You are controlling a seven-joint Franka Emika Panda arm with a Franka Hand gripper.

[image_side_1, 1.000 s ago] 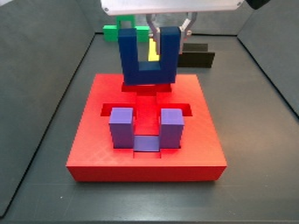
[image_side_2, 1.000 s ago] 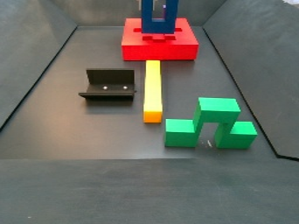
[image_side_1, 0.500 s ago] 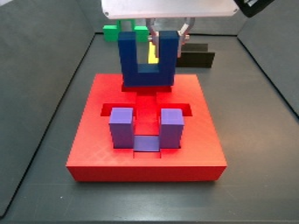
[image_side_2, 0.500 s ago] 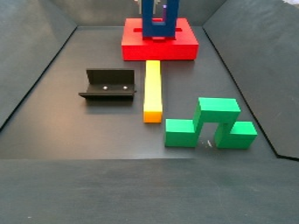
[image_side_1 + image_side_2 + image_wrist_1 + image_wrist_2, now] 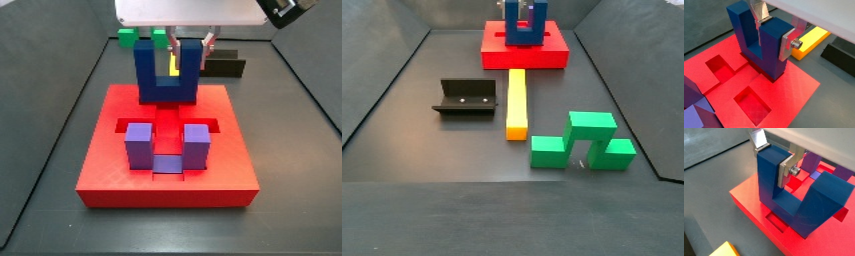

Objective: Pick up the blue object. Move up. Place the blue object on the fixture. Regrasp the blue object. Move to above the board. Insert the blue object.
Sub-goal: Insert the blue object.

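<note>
Pincer (image 5: 775,31) clamps one prong of the blue object (image 5: 761,47), prongs up, base at the board (image 5: 791,92) far edge. Purple block (image 5: 166,146) sits at the board's near edge, well apart.

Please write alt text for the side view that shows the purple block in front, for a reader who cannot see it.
The pincer holds the blue object by one prong, upright, prongs up, base at the far part of the red board. A purple U-shaped block stands in the board's near part.

The gripper (image 5: 175,40) holds the blue object (image 5: 168,72) upright — on the board (image 5: 167,175).
</note>
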